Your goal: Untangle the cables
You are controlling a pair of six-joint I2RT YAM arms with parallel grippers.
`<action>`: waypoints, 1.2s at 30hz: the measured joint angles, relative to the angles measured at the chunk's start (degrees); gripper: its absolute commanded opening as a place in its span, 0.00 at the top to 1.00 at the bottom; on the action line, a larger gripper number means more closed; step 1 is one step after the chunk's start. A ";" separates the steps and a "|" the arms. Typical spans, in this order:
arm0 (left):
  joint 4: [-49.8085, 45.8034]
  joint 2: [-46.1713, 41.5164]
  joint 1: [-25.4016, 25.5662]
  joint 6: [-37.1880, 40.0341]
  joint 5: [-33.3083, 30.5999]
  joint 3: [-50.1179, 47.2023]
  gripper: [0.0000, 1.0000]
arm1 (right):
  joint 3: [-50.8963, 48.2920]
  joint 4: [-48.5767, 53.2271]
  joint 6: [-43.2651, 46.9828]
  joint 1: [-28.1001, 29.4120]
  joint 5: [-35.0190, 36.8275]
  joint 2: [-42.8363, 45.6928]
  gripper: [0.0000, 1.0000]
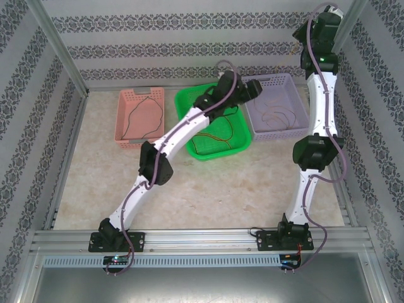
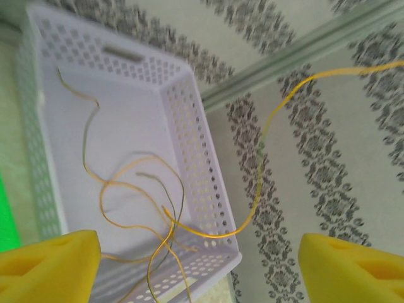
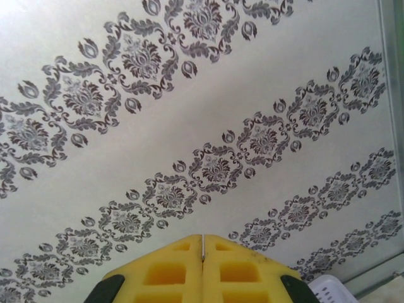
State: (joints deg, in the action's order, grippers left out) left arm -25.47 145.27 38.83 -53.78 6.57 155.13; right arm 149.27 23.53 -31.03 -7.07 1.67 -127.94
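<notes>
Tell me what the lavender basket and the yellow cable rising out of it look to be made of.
Lavender basket: likely moulded plastic with a slight gloss, given its rigid walls pierced by regular rows of holes and its slot handle. Yellow cable: probably a thin wire in a smooth plastic sheath, since it holds a loose, free curve. Its core cannot be told.

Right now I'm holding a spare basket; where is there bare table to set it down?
Bare table between left arm and right arm, in front of the green basket; also in front of the pink basket. The back row is crowded.
</notes>
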 measured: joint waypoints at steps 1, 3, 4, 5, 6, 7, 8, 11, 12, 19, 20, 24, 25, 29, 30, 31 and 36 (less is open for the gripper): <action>-1.14 -1.60 -0.57 0.79 -0.20 -0.02 0.19 | -0.02 -0.37 -0.70 0.09 0.09 -0.74 1.00; -2.86 -4.42 -1.53 2.19 -0.66 -0.42 0.19 | -0.04 -1.33 -1.95 0.11 0.63 -2.08 1.00; -3.50 -5.97 -1.90 2.82 -0.66 -1.14 0.19 | -0.04 -2.23 -2.93 0.11 0.87 -2.89 1.00; -4.11 -7.78 -2.23 3.45 -0.61 -2.45 0.19 | -0.04 -3.21 -3.69 0.13 1.14 -3.65 1.00; -4.24 -9.42 -2.40 3.91 -0.61 -4.07 0.19 | 0.15 -4.04 -4.68 0.22 1.62 -4.52 1.00; -4.44 -11.56 -2.47 4.24 -0.42 -6.58 0.19 | 0.74 -4.55 -5.44 0.22 2.12 -5.57 1.00; -4.52 -13.97 -2.45 4.57 -0.17 -9.77 0.19 | 1.25 -5.20 -6.29 0.22 2.75 -6.64 1.00; -4.13 -21.38 -2.40 5.60 0.07 -21.38 0.19 | 1.77 -6.23 -6.49 0.52 5.31 -8.79 1.00; -3.80 -23.78 -2.43 5.79 0.04 -25.33 0.19 | 1.81 -6.27 -6.34 0.61 6.05 -9.20 1.00; -1.66 -39.30 -3.02 6.03 -0.22 -49.72 0.20 | 4.63 -4.85 -3.61 2.45 11.34 -10.27 0.82; -1.33 -41.03 -3.19 6.03 -0.22 -52.22 0.20 | 4.72 -4.92 -2.97 2.82 12.50 -10.16 0.72; -0.83 -45.53 -3.32 5.81 -0.63 -58.71 0.20 | 1.44 -4.79 -0.35 3.74 14.99 -8.57 0.52; -0.79 -46.18 -3.32 5.79 -0.68 -59.60 0.20 | 0.66 -4.57 -0.02 3.98 15.50 -8.31 0.50; -0.68 -47.17 -3.32 5.79 -0.90 -60.72 0.20 | -1.44 -2.60 -0.07 4.33 16.48 -7.69 0.48; -0.70 -47.30 -3.32 5.79 -1.11 -60.72 0.20 | -2.27 -2.25 -0.07 4.31 16.55 -7.26 0.48; -0.74 -47.52 -3.32 5.81 -1.33 -60.74 0.21 | -3.48 -1.92 -0.07 4.31 16.55 -6.54 0.48; -2.69 -51.28 -4.68 5.73 -2.69 -62.34 0.22 | -12.92 -1.33 1.27 4.61 16.46 1.62 0.48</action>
State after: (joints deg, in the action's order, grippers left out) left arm -28.16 94.00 34.15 -48.05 3.88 92.79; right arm 136.35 22.20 -29.76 -2.46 18.13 -126.32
